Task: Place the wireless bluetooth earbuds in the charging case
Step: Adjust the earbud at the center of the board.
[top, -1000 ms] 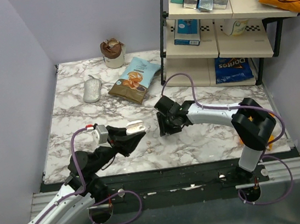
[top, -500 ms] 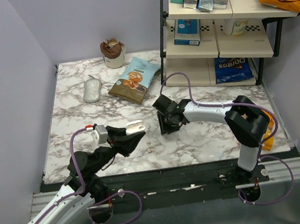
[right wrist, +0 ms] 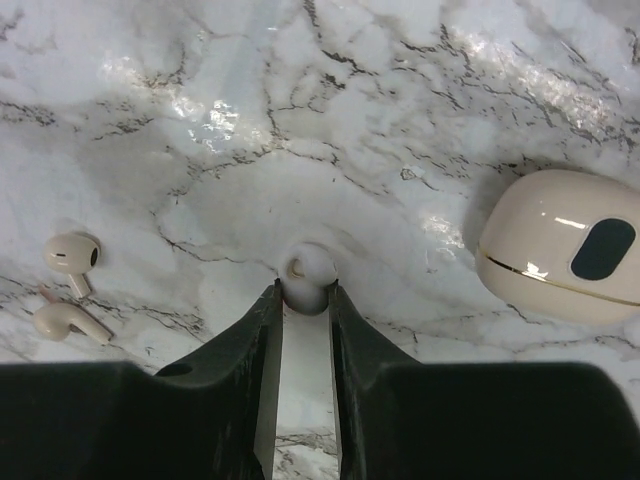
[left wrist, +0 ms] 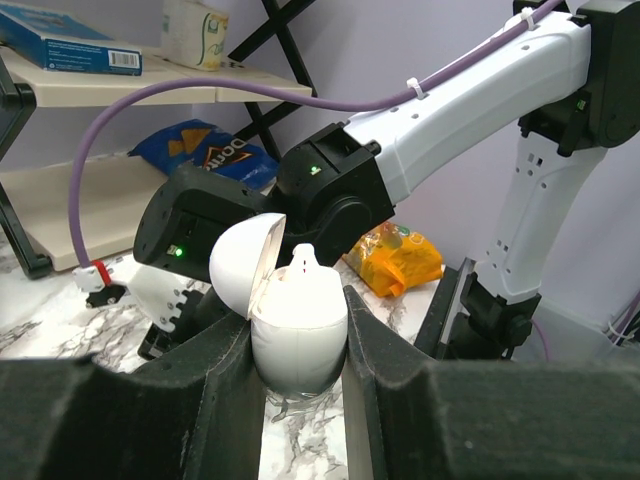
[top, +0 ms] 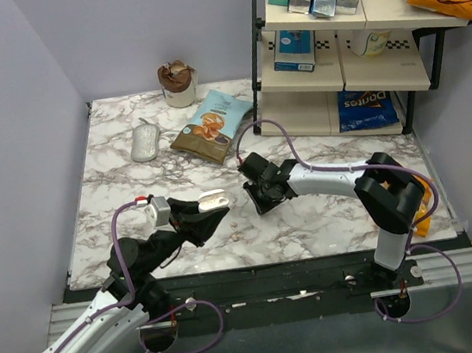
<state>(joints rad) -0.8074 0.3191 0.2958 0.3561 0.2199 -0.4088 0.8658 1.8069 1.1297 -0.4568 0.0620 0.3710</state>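
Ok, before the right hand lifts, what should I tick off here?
1. Charging case clamped in left hand: ok.
2. Its lid open: ok.
3. Earbud sits between the fingers of the right hand: ok.
4. Grip on that earbud firm: cannot tell.
5. Free slot in the case: cannot tell; one stem shows inside.
6. Closed cream case clear of the right hand: ok.
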